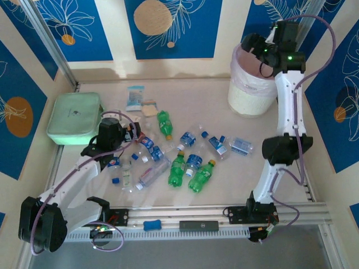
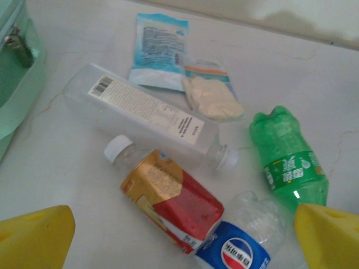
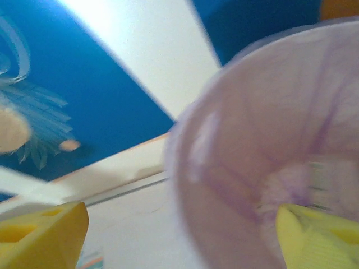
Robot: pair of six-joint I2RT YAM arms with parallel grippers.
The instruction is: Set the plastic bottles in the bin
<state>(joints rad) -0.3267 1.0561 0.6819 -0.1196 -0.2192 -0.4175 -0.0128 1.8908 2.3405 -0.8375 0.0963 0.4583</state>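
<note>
The left gripper [image 2: 179,246] hung low over the table [image 2: 73,168], its yellow jaws spread wide and gripping nothing. Between the jaws lay a red-and-gold bottle [image 2: 171,202] with a white cap. Touching it, toward the jaw on the wrist view's right, was a clear Pepsi-labelled bottle [image 2: 244,249]. Just beyond that same jaw lay a green bottle [image 2: 289,162]. Farther out from the jaws were a long clear bottle [image 2: 140,112] and then a blue-white packet [image 2: 160,50]. A mint-green pouch [image 2: 17,73] sat well out past the other jaw.

The right gripper [image 3: 179,238] was raised at the bin [image 3: 269,140] — jaws apart and empty, the pink-lined mouth just beyond them. The plastic bottles [image 1: 177,168] lay scattered from the left gripper across the middle of the table — the rightmost not far in front of the bin.
</note>
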